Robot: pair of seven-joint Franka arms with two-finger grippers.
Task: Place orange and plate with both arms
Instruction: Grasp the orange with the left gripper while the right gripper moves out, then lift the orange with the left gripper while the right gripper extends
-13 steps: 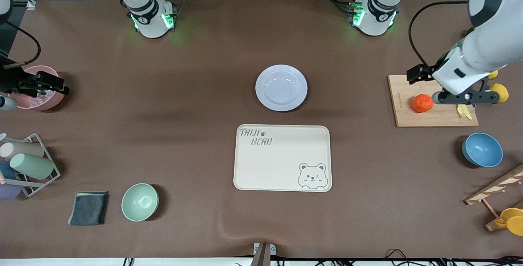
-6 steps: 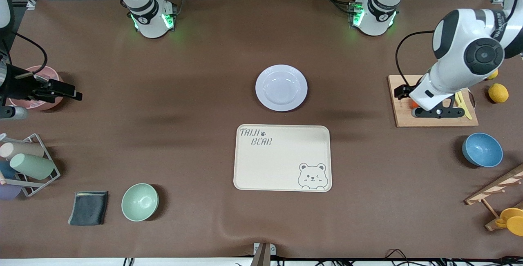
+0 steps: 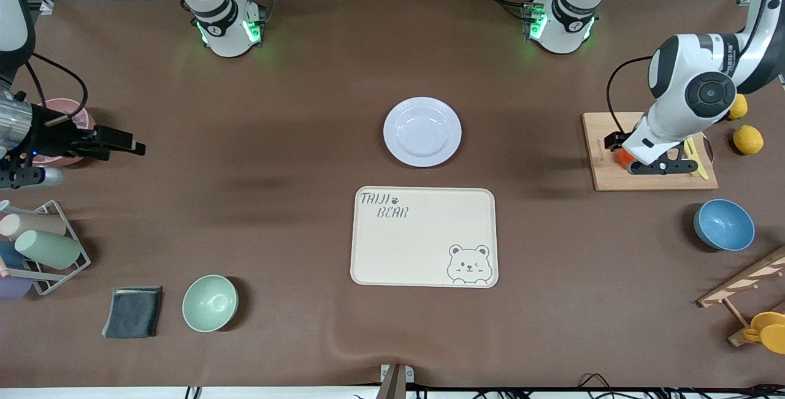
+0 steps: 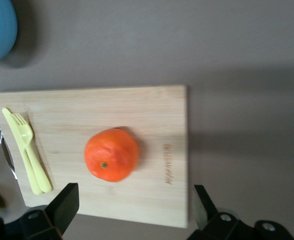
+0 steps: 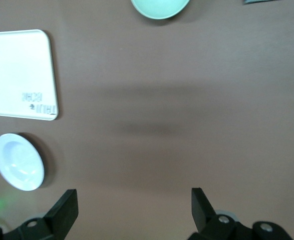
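A brown counter (image 3: pixel 306 111) holds one pale plate (image 3: pixel 422 131) near its middle. One cream tray (image 3: pixel 424 236) with a bear drawing lies just beside the plate, nearer the front camera.

Toward the left arm's end of the counter lies one wooden board (image 3: pixel 607 166). On it sit one orange (image 4: pixel 111 154) and two yellow plastic utensils (image 4: pixel 26 150), apart from each other. The left end effector (image 4: pixel 134 205) hangs over the board with its fingers spread wide, the orange in line with the gap between them and not gripped. Two yellow fruits (image 3: pixel 748 139) lie beside the board toward the counter's end. One blue bowl (image 3: pixel 723 224) sits nearer the camera than the board.

The right end effector (image 3: pixel 116 143) is over the counter at the right arm's end, well apart from the plate, fingers spread wide and holding nothing. One pink bowl (image 3: pixel 70 111) sits partly hidden under that arm. One green bowl (image 3: pixel 210 303) and one dark cloth (image 3: pixel 133 311) lie nearer the camera, beside one wire rack (image 3: pixel 58 252) holding cups.
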